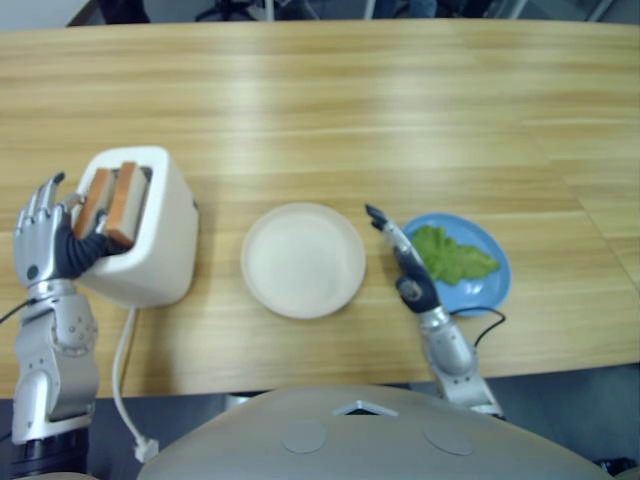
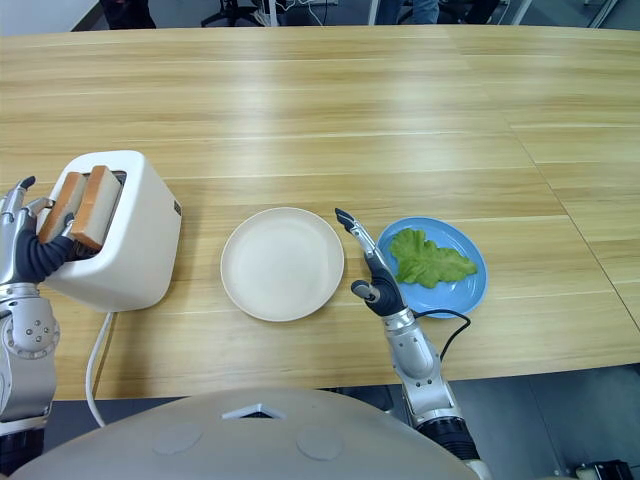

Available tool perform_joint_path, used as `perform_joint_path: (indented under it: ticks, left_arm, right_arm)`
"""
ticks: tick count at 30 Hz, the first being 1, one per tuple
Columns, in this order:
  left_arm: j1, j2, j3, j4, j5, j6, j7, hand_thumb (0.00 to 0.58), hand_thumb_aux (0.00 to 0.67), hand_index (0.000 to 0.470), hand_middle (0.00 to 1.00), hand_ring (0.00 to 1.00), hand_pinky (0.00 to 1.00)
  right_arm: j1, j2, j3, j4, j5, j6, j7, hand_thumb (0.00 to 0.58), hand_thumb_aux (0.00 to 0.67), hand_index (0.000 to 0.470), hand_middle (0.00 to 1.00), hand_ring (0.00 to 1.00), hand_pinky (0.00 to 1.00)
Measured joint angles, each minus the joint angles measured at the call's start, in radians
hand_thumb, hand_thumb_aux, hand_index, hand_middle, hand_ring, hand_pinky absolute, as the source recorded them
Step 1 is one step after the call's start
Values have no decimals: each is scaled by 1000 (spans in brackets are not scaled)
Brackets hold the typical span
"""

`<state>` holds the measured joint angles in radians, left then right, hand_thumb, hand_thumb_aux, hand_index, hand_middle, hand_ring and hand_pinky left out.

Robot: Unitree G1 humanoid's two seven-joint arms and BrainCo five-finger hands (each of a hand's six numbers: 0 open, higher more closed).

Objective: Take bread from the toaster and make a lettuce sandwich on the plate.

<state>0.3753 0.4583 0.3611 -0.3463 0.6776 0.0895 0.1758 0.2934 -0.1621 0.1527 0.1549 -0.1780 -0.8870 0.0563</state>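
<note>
Both hands hold nothing. The left hand (image 1: 45, 240) stands with fingers straight against the toaster (image 1: 160, 250), thumb by the nearer of two bread slices (image 1: 123, 200). The right hand (image 1: 408, 270) lies outstretched between the plate (image 1: 303, 260) and the lettuce (image 1: 455, 255) on its blue dish (image 1: 500, 280). Bread looks light, stiff and crumbly, so pinch the protruding top edge. Slices stand on edge, long axis pointing away from the robot.
</note>
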Motion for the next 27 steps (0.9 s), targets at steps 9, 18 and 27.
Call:
perform_joint_path:
  ticks: [9, 18, 27]
  left_arm:
    - [-25, -15, 64, 17, -143, -104, 27, 580, 670, 460, 1000, 1000, 1000]
    - [-25, -14, 126, 8, -145, -144, 63, 580, 670, 460, 1000, 1000, 1000]
    - [-78, 12, 248, -97, -163, -178, 68, 580, 670, 460, 1000, 1000, 1000]
  right_arm:
    - [-10, 0, -1, 5, 0, -3, 0, 0, 0, 0, 0, 0, 0]
    - [-10, -1, -2, 6, 0, -5, 0, 0, 0, 0, 0, 0, 0]
    - [-14, -2, -2, 7, 1, -21, 1, 0, 0, 0, 0, 0, 0]
